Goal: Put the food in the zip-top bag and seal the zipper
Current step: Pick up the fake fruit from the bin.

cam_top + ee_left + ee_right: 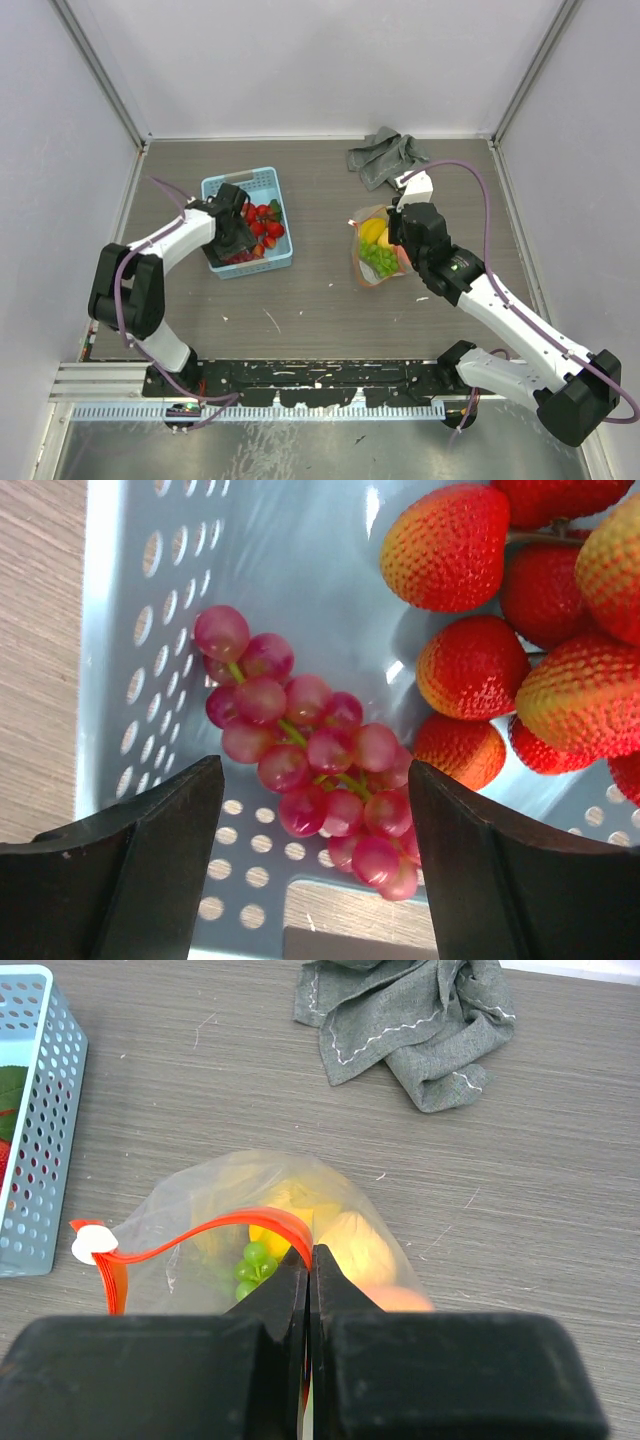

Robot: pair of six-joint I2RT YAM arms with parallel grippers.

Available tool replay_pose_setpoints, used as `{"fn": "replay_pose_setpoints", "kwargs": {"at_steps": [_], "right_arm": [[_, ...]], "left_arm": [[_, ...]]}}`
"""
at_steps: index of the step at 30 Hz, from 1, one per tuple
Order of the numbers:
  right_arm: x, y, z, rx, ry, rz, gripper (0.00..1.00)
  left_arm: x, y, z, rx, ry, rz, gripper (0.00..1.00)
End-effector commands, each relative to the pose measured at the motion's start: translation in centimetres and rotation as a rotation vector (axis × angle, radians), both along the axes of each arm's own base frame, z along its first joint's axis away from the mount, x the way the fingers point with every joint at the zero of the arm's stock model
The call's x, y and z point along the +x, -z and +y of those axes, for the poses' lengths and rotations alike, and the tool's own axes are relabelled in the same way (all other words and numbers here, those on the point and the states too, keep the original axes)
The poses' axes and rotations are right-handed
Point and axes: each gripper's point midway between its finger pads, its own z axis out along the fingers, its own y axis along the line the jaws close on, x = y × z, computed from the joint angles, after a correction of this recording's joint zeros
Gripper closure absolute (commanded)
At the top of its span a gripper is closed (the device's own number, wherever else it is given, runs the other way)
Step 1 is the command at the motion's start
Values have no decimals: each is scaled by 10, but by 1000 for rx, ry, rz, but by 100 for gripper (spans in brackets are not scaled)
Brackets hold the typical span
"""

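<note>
Left tool (315, 815) gapes over basket's (300, 560) purple grapes (300, 750) — right tool (310, 1260) clamps bag's (185, 1195) zipper (220, 1228), lemon (285, 1200) inside.

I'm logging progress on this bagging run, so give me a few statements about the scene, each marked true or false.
1. The left gripper is open over the purple grapes. True.
2. The strawberries are in the zip-top bag. False: they lie in the light blue basket.
3. The right gripper is shut on the zipper. True.
4. The green grapes lie in the basket. False: they are inside the bag.
5. The grey cloth covers the bag. False: it lies apart from it on the table.
</note>
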Motion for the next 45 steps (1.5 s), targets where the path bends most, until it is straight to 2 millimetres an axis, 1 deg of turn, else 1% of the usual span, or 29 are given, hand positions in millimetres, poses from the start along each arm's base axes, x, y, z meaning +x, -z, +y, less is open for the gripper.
{"fn": "replay_pose_setpoints", "kwargs": {"at_steps": [1,3,7,10,11,13,16,19,22,26,35,39,45], "right_arm": [[6,-18,6,39,-5,-63,100],[7,-17,6,36,-2,-63,100],[8,-17,6,40,-1,-66,100],[8,-15,6,37,-1,-62,100],[8,-15,6,36,-1,-61,100],[8,-15,6,36,0,-63,100],[7,-16,4,35,5,-64,100],[7,-17,4,38,7,-67,100],[7,-18,4,41,8,-69,100],[7,-16,5,44,8,-64,100],[5,-16,5,59,8,-56,100],[5,-18,7,75,5,-55,100],[5,-20,12,103,-7,-47,100]], "left_arm": [[17,0,2,-46,-30,-33,24],[19,5,4,-52,-28,-26,23],[24,15,2,-57,-4,-13,23],[24,24,2,-49,3,13,26],[24,26,2,-44,5,18,28],[24,29,2,-41,12,25,38],[25,23,2,-45,19,10,53],[26,13,4,-37,22,-16,63],[27,-3,7,-28,25,-56,71],[29,-25,11,-17,33,-128,80],[30,-59,12,-28,66,-247,100],[29,-72,11,-47,87,-299,100],[24,-104,-6,-131,173,-411,100]]}}
